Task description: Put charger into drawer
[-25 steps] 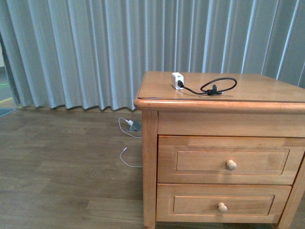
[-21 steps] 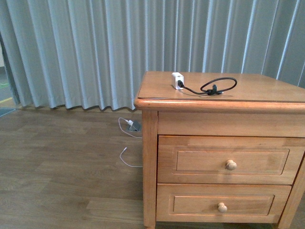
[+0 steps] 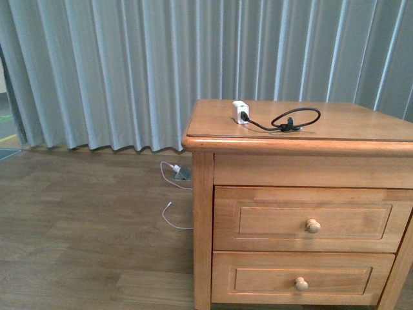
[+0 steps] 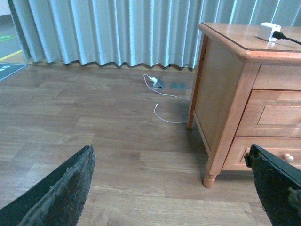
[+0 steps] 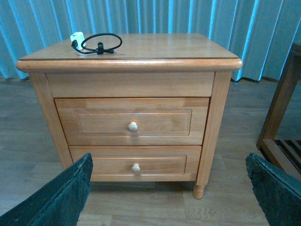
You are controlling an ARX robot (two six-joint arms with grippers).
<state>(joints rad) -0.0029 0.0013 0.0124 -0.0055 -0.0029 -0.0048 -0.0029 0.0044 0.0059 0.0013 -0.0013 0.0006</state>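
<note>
Remote op checking in, here's what's on my screens: the charger (image 3: pixel 241 111) is sitting up on the counter (image 3: pixel 361 124) of a honey-coloured wooden nightstand, toward its left end as the robot faces it. The white cube is upright, and its black cable (image 3: pixel 297 118) runs off to the right into a loose loop lying flat on the wood. The drawer (image 3: pixel 277 218) I care about is the upper one, fully shut, with its round knob (image 3: pixel 313 225) on the front panel, and the lower drawer (image 3: pixel 284 278) under it is shut too. Neither arm shows in the front view. On the left wrist camera the left fingers (image 4: pixel 63 190) are spread wide with nothing between them but floor, and they're well apart from the nightstand, looking at its side and corner. Same deal on the right wrist camera: the right fingers (image 5: pixel 59 193) are wide apart, holding nothing, facing the drawer fronts squarely from a distance. Room-wise it's a wood-plank floor (image 3: pixel 84 239) and a long pale grey-blue curtain (image 3: pixel 116 64) hanging down to it behind everything. A second charger (image 3: pixel 182 172) with a white lead lies on the floor by the curtain, just left of the nightstand, near a small grey plate (image 4: pixel 177 85) set in the floor. The right wrist view also catches a wooden frame (image 5: pixel 281 101) standing beside the nightstand
</note>
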